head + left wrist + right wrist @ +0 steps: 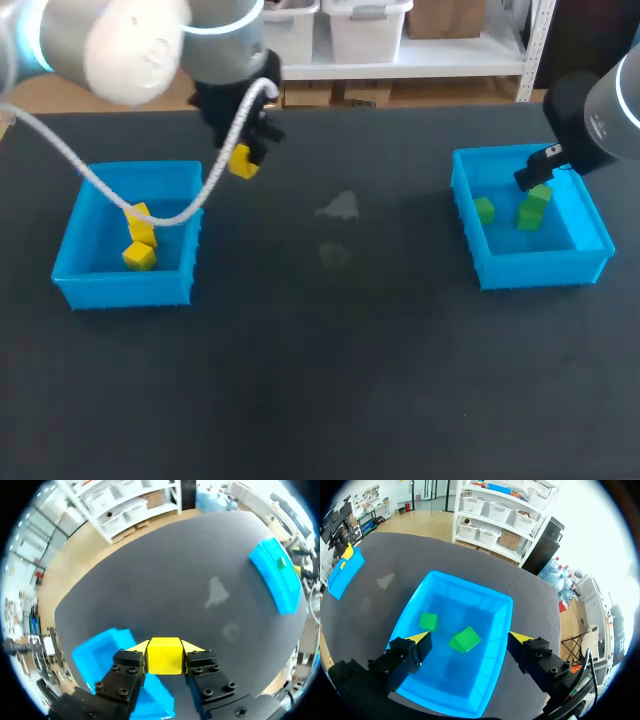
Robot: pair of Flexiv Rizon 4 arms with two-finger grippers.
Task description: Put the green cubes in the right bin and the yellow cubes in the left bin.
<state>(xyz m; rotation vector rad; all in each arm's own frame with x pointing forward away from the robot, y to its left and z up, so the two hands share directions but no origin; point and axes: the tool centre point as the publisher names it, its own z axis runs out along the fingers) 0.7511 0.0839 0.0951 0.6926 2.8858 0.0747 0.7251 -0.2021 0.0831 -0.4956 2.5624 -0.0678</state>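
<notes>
- Yellow cube [164,660] sits clamped between both fingers of the left gripper [165,652], held above the dark table [330,350] near the far right corner of the left bin [125,290].
- Three more yellow cubes [140,236] lie close together inside that bin.
- Right gripper [468,639] hangs over the right bin [470,582], fingers spread wide and gripping nothing.
- Green cubes [428,621] are in that bin, one of them tilted under the gap between the fingers.

A dark grey table [330,400] carries a pale smudge [340,206] near its middle, with a fainter round mark [333,253] just on its near side.
</notes>
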